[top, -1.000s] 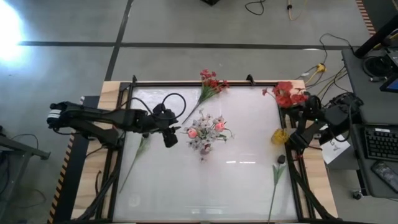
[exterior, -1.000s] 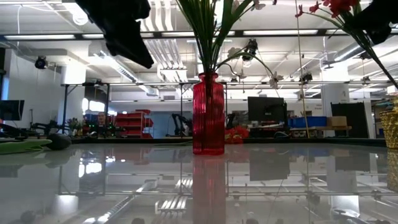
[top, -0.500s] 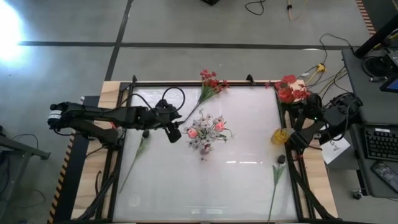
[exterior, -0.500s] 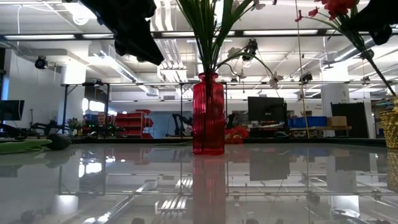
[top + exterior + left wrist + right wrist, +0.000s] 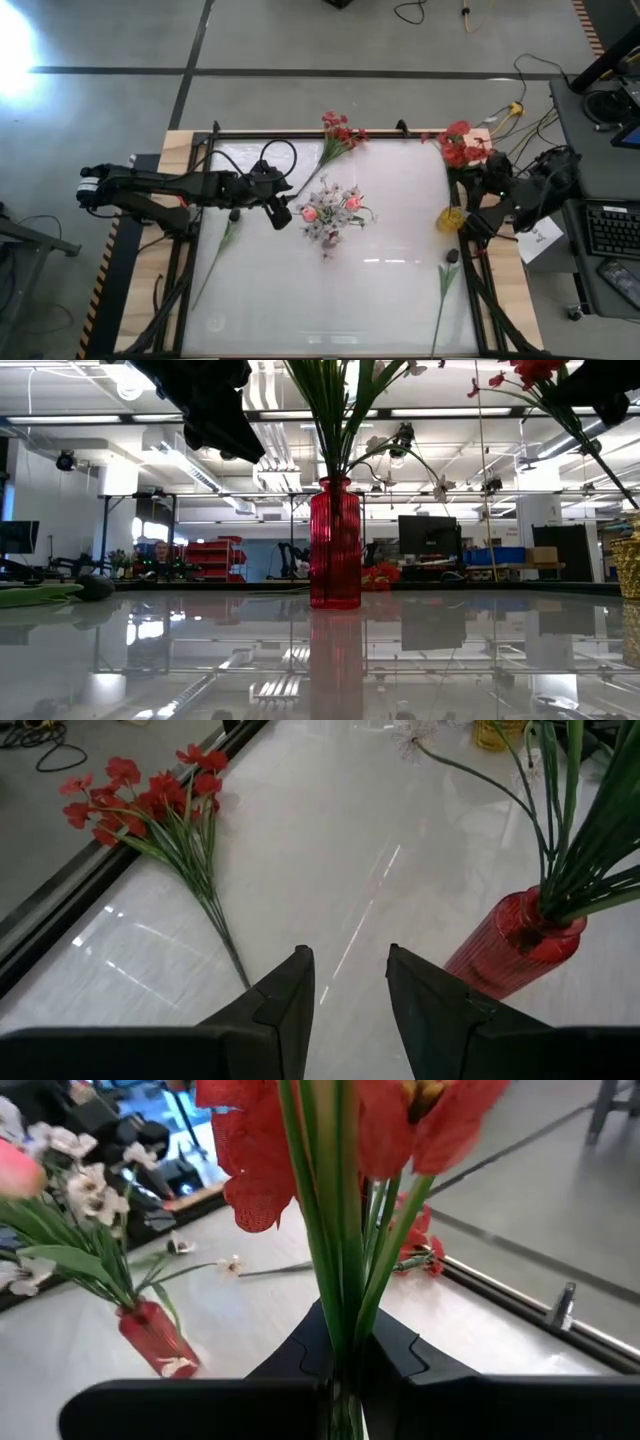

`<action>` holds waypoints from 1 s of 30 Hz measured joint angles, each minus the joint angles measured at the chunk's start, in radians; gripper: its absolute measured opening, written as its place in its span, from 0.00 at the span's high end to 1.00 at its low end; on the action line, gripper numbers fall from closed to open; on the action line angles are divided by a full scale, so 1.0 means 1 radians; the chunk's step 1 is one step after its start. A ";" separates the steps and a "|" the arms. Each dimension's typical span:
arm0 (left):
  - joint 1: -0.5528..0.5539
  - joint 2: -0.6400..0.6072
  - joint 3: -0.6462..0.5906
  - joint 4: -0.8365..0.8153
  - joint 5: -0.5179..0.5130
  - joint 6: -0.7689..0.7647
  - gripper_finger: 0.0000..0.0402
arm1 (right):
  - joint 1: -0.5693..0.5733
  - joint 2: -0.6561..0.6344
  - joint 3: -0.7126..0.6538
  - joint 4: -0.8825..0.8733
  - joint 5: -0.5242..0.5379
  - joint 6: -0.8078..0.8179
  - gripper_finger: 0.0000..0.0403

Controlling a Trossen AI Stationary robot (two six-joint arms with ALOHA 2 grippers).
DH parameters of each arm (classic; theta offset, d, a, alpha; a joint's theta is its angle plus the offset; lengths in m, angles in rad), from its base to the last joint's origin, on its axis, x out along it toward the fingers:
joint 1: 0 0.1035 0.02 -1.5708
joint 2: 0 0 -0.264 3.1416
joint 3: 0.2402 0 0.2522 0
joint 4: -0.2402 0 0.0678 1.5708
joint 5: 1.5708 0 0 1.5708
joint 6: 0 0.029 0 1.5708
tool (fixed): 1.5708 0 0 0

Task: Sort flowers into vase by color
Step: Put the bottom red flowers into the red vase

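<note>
The right gripper (image 5: 345, 1345) is clamped on the green stalks of a red flower spray (image 5: 460, 148), its two dark fingers (image 5: 400, 1355) pressed against the stems from either side, and it holds the bunch up in the air over the table's far right corner; in the low view the red blossoms (image 5: 535, 370) lean in from the upper right with the stalk slanting down toward the right edge. Just below that arm on the table stands a yellow vase (image 5: 450, 219), near the right rim, and in front of it a green stalk (image 5: 441, 285) lies flat on the white table (image 5: 380, 290). The left gripper (image 5: 348, 985) hangs above the table just left of the centre, its fingers (image 5: 285, 1005) parted by a narrow gap and holding nothing. Close beside it, at the middle of the table, stands the red ribbed vase (image 5: 334, 543), upright and already holding green stems topped with white small blossoms (image 5: 328, 222) and two pink buds (image 5: 310, 213). Beyond that vase, at the far edge of the table, another red spray (image 5: 160, 805) lies flat with its stalk pointing in toward the centre. A further green stem (image 5: 222, 245) lies on the table under the left arm.
</note>
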 joint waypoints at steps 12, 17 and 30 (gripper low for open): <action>0.000 -0.001 0.000 -0.004 0.001 0.034 0.71 | 0.000 0.118 0.106 -0.274 -0.015 0.149 0.96; 0.000 -0.001 0.000 -0.003 0.001 0.034 0.71 | 0.000 0.119 0.090 -0.275 0.028 0.246 0.96; 0.000 -0.001 0.000 -0.001 0.001 0.034 0.71 | 0.000 0.223 0.003 -0.277 0.062 0.384 0.96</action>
